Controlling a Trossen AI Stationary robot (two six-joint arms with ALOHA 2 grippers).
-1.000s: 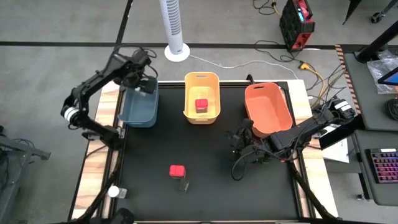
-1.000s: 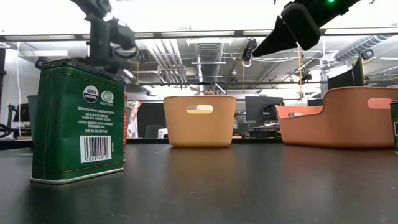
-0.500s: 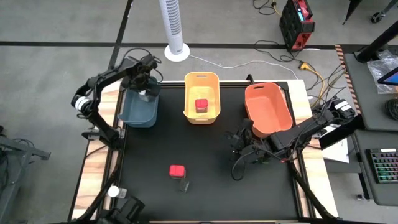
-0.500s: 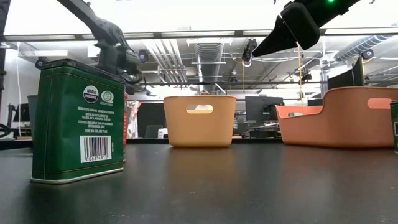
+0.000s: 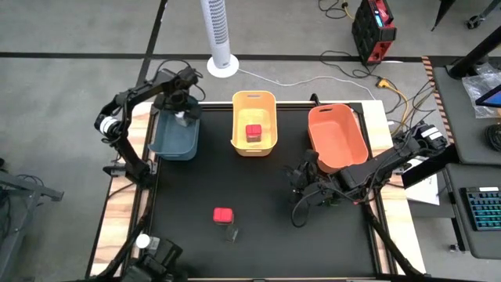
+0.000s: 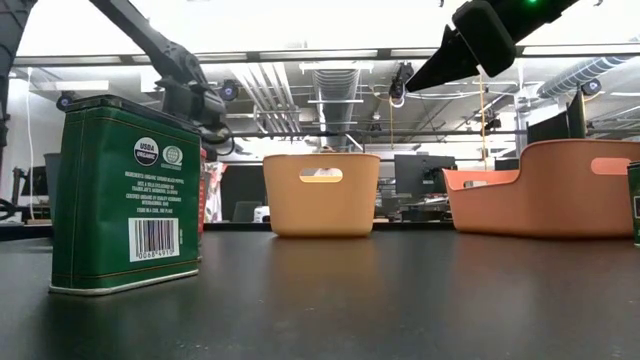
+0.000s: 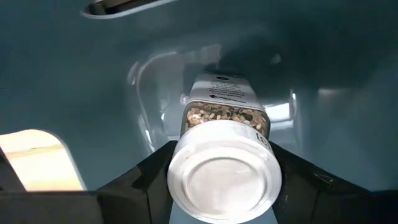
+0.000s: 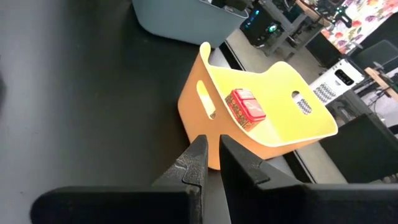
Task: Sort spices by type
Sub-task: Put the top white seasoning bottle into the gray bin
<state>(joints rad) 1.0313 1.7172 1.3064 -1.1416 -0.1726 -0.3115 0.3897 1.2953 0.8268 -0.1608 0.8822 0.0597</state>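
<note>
My left gripper (image 5: 182,116) reaches down into the blue bin (image 5: 168,142) and is shut on a jar with a white round lid (image 7: 222,177). One red tin (image 5: 253,133) lies in the yellow bin (image 5: 237,117). Another red tin (image 5: 223,215) stands on the black mat beside a green tin (image 6: 125,195). A second white-lidded jar (image 5: 142,241) sits on the black mat's near-left edge. My right gripper (image 5: 301,182) is shut and low over the mat, in front of the orange bin (image 5: 337,141). My left gripper pinches the white-lidded jar between its two fingers (image 7: 149,174), just below the lid at the jar's neck (image 7: 193,118). It comes from above, pointing down into the blue bin. The jar hangs lid-up along the fingers. Whether its base touches the bin floor I cannot tell.
A second green tin (image 6: 634,200) shows at the right edge of the low view. Cables and the right arm lie across the mat's right side. A white tower fan base (image 5: 222,64) stands beyond the far edge. The mat's middle is bare.
My left gripper has come down toward the blue bin with the white-lidded jar, while its arm folded in over the table's left edge. The right arm has kept still.
</note>
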